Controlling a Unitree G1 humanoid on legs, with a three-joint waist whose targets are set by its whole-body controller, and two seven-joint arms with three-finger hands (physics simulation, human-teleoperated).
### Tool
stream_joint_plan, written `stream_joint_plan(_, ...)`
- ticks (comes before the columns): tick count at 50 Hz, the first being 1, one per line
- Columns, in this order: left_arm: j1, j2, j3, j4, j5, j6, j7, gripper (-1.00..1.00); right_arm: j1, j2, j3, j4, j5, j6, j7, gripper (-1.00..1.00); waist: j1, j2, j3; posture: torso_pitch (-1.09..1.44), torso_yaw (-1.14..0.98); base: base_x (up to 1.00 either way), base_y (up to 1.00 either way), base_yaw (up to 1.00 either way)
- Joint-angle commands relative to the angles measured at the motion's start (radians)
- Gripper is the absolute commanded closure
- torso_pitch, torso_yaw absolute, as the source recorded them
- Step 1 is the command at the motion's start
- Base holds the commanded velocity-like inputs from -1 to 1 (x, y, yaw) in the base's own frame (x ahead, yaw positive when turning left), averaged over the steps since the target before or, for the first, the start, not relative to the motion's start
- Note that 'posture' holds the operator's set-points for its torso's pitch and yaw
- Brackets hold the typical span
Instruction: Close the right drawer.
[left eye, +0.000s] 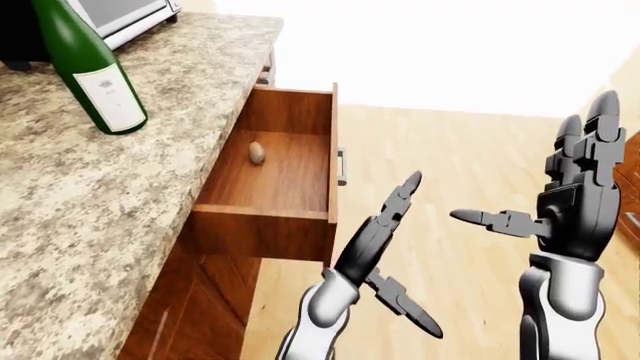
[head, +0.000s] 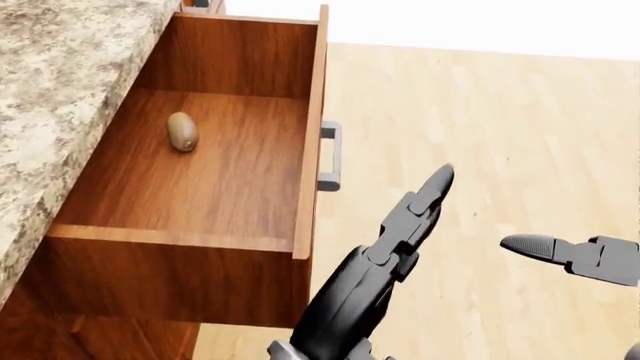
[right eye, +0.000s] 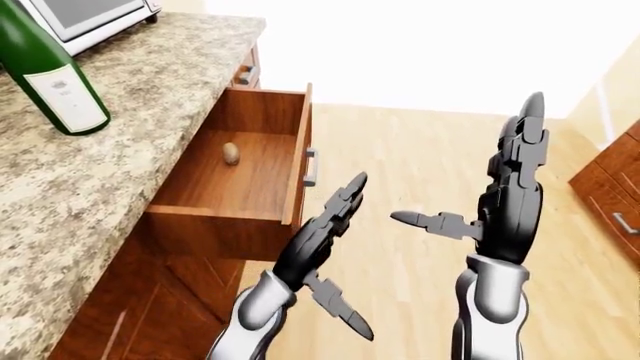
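Observation:
The right drawer (left eye: 285, 169) stands pulled far out from under the granite counter (left eye: 120, 187). A small brown oval thing (head: 182, 131) lies inside on its floor. The metal handle (head: 330, 156) shows on the drawer's front panel (head: 310, 150). My left hand (left eye: 378, 238) is open with its fingers stretched out. It hangs to the right of the front panel and lower in the picture than the handle, touching neither. My right hand (left eye: 555, 202) is open too, fingers pointing up and thumb pointing left, further right over the floor.
A green wine bottle (left eye: 90, 71) and a silver oven (left eye: 115, 15) stand on the counter at the upper left. Wooden cabinets (right eye: 612, 191) line the right edge. Light wooden floor (head: 500, 135) spreads to the right of the drawer.

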Motion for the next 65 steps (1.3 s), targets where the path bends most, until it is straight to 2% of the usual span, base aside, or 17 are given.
stream_joint_plan(1,-0.022,-0.021,0.004,-0.026,-0.015,-0.020,0.006,-1.00,-0.017,-0.012,-0.010,-0.038,0.001,-0.026,-0.005,-1.00,0.001,-0.008,-0.017,0.00,0.00,0.00,0.00,0.00)
stream_joint_plan(6,-0.064,-0.058,0.061,0.065,-0.064,0.023,0.061,-1.00,-0.016,-0.012,-0.009,-0.033,-0.001,-0.029,-0.005,-1.00,-0.001,-0.011,-0.017,0.00,0.00,0.00,0.00,0.00)
stream_joint_plan(22,-0.048,-0.077,0.050,0.198,-0.051,-0.009,0.155,-1.00,-0.014,-0.009,-0.005,-0.025,-0.002,-0.038,-0.006,-1.00,-0.001,-0.015,-0.018,0.00,0.00,0.00,0.00,0.00)
stream_joint_plan(33,-0.123,-0.124,0.138,0.360,-0.099,-0.030,0.298,-1.00,-0.014,-0.009,-0.004,-0.021,-0.001,-0.041,-0.005,-1.00,-0.001,-0.018,-0.020,0.00,0.00,0.00,0.00,0.00)
stream_joint_plan(46,-0.171,-0.126,0.193,0.426,-0.128,-0.033,0.397,-1.00,-0.017,-0.010,-0.003,-0.026,0.000,-0.035,-0.004,-1.00,-0.004,-0.018,-0.019,0.00,0.00,0.00,0.00,0.00)
stream_joint_plan(65,-0.169,-0.122,0.201,0.434,-0.141,-0.034,0.447,-1.00,-0.014,-0.008,0.000,-0.018,-0.003,-0.043,-0.004,-1.00,-0.010,-0.014,-0.022,0.00,0.00,0.00,0.00,0.00)
